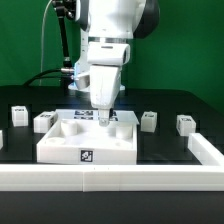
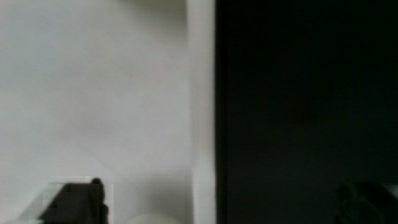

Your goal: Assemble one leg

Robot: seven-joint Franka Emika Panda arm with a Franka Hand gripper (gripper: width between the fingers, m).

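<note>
Several small white legs with tags stand on the black table: two on the exterior view's left (image 1: 17, 114) (image 1: 44, 121) and two on its right (image 1: 148, 120) (image 1: 185, 123). The large white tray-like part (image 1: 60, 148) lies in the middle. My gripper (image 1: 101, 120) hangs low over the tray's far edge. In the wrist view my gripper (image 2: 219, 205) is open. One fingertip (image 2: 75, 203) is over the white part (image 2: 89, 90). The other fingertip (image 2: 365, 200) is over the black table. The part's edge runs between them. No leg is held.
A white rail (image 1: 110, 180) runs along the table's front and turns back on the exterior view's right (image 1: 207, 150). Tags of the marker board (image 1: 82, 115) show just behind the tray beside the gripper. A black cable hangs behind the arm.
</note>
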